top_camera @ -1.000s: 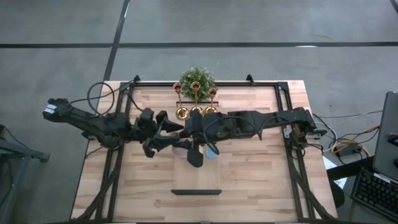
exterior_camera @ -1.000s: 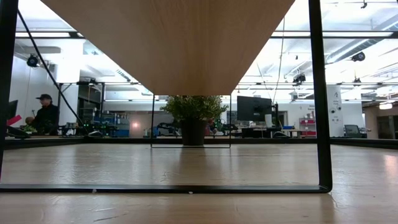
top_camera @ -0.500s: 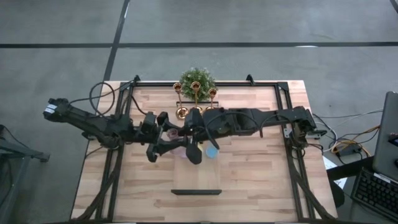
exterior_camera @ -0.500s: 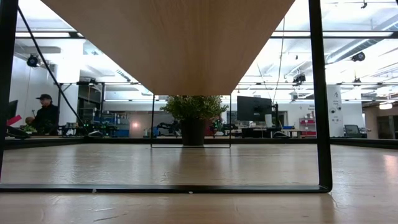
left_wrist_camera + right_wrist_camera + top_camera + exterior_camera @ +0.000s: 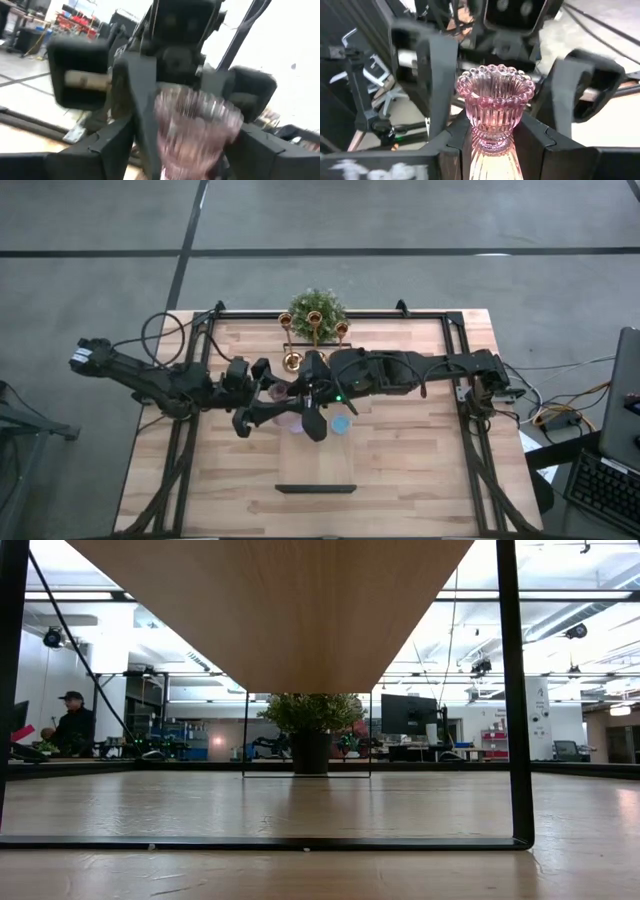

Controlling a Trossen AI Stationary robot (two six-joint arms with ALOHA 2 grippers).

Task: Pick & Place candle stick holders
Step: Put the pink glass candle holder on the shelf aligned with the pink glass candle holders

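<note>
Pink ribbed glass, one candle stick holder (image 5: pixel 495 107) stands upright between the fingers of the right end effector (image 5: pixel 495 150), which pinches its stem above the tabletop (image 5: pixel 400 460), in front of the plant (image 5: pixel 314 308). The left end effector (image 5: pixel 285 402) meets it there, fingers spread around the cup, so a handover looks under way. Three gold holders (image 5: pixel 314 330) stand just beside the plant, a blue holder (image 5: pixel 341 424) lies near the grippers; placing seems unfinished.

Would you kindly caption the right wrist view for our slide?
Right gripper holds a pink glass candle holder upright, facing the left gripper.
</note>
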